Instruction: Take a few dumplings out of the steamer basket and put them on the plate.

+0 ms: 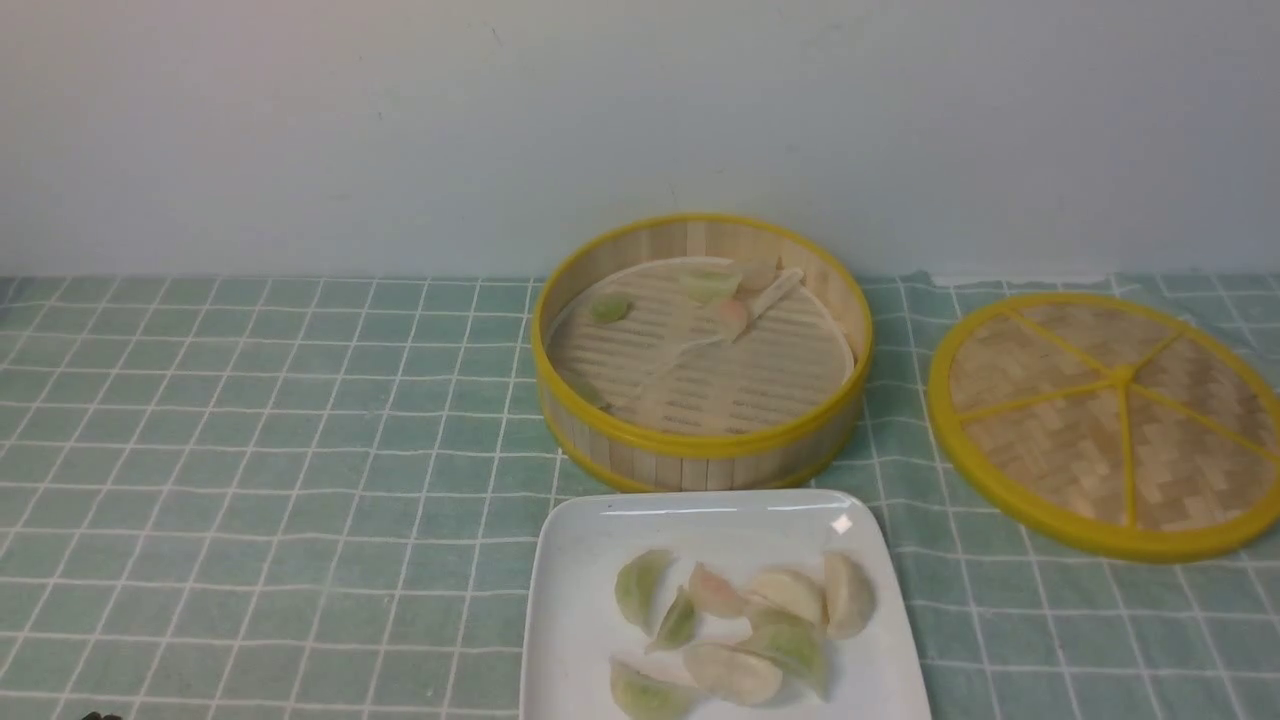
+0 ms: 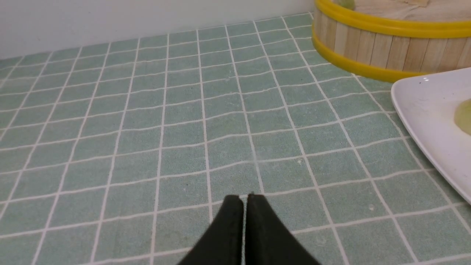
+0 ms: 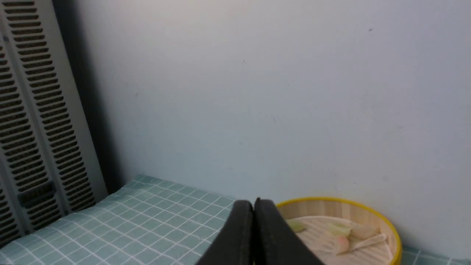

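Note:
The steamer basket [image 1: 700, 445] stands at the table's middle back. A few dumplings [image 1: 712, 285] lie on its liner, near its far side. The white square plate [image 1: 570, 600] sits just in front of it and holds several dumplings [image 1: 790, 592], green, pink and cream. My left gripper [image 2: 244, 198] is shut and empty, low over bare cloth to the left of the plate [image 2: 423, 110] and basket [image 2: 368, 44]. My right gripper [image 3: 254, 203] is shut and empty, held high, with the basket [image 3: 342, 209] beyond it. Neither gripper shows in the front view.
The flat woven lid [image 1: 1110, 420] with yellow rim lies to the right of the basket. A green checked cloth [image 1: 250, 450] covers the table. A pale wall runs behind. A slatted grey panel [image 3: 33, 129] stands at the table's far left end.

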You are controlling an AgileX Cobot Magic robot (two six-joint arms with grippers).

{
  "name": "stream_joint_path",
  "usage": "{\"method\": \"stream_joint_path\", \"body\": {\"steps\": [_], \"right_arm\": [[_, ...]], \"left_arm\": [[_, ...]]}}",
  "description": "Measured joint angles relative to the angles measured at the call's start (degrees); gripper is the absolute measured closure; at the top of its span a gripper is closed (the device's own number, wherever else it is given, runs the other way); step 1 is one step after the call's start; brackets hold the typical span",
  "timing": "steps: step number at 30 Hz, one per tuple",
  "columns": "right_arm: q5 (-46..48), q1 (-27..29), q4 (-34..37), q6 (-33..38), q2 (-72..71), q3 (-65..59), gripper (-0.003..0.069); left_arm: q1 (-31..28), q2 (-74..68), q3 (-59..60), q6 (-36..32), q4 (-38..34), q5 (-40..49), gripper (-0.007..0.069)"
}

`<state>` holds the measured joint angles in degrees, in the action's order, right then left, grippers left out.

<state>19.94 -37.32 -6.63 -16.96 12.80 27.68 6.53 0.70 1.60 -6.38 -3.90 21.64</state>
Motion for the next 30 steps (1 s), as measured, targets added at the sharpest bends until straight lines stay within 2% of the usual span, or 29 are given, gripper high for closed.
{"method": "stream_joint_path", "body": {"steps": [14, 17, 18, 22, 24, 27, 30], "right_arm": [[-3.99, 0.00, 1.06, -0.37, -2.53, -1.35, 0.0673], [-4.78, 2.52, 0.48, -0.37, -3.29, -2.22, 0.0673], [-4.92, 4.29, 0.50, -0.37, -3.65, -2.67, 0.0673], [-5.20, 18.32, 0.50, -0.37, -5.82, -7.41, 0.0673], [-5.20, 22.06, 0.45, -0.32, -6.73, -9.55, 0.0673], [-5.14, 31.16, -0.47, 0.34, -9.10, -15.48, 0.0673], [-4.72, 36.39, -1.23, 0.75, -11.68, -21.25, 0.0673]], "left_arm": [[0.00, 0.00, 0.00, 0.00, 0.00, 0.00, 0.0631], [0.00, 0.00, 0.00, 0.00, 0.00, 0.00, 0.0631], [0.00, 0.00, 0.00, 0.00, 0.00, 0.00, 0.0631], [0.00, 0.00, 0.00, 0.00, 0.00, 0.00, 0.0631], [0.00, 0.00, 0.00, 0.00, 0.00, 0.00, 0.0631], [0.00, 0.00, 0.00, 0.00, 0.00, 0.00, 0.0631], [0.00, 0.00, 0.00, 0.00, 0.00, 0.00, 0.0631]]}}
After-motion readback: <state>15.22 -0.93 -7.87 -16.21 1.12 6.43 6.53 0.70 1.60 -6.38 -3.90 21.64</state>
